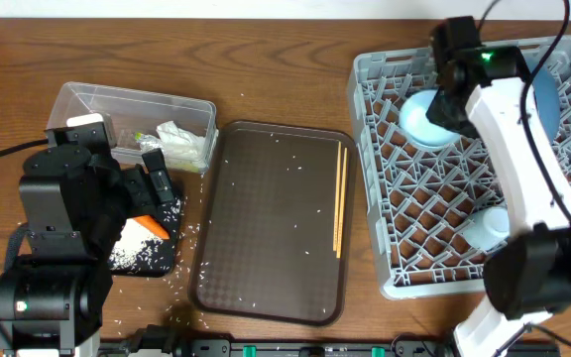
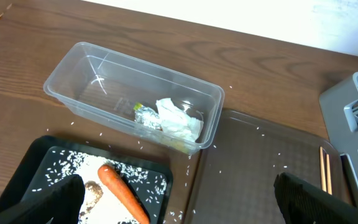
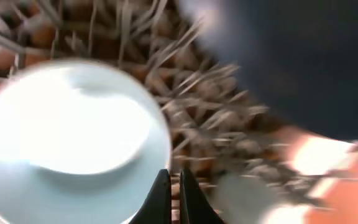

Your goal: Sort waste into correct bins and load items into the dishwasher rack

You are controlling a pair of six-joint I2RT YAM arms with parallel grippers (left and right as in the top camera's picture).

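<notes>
The clear tub (image 1: 132, 104) holds crumpled white paper (image 2: 179, 121) and a small green-yellow wrapper (image 2: 143, 115). The black tray (image 1: 162, 260) holds the carrot piece (image 2: 123, 193), a brown lump (image 2: 92, 190) and white rice (image 2: 73, 165). My left gripper (image 2: 182, 208) is open and empty above the black tray's right edge. The grey dishwasher rack (image 1: 385, 178) holds a light blue cup (image 1: 422, 121), the dark blue dish (image 3: 303, 56) and a pale vessel (image 1: 489, 228). My right gripper (image 3: 169, 177) is shut beside the light blue cup (image 3: 73, 143), with nothing seen between its fingers.
A dark brown serving tray (image 1: 276, 218) lies between the black tray and the rack, with chopsticks (image 1: 340, 198) along its right side and scattered rice grains. Loose grains also lie on the wooden table near the black tray (image 1: 194, 233).
</notes>
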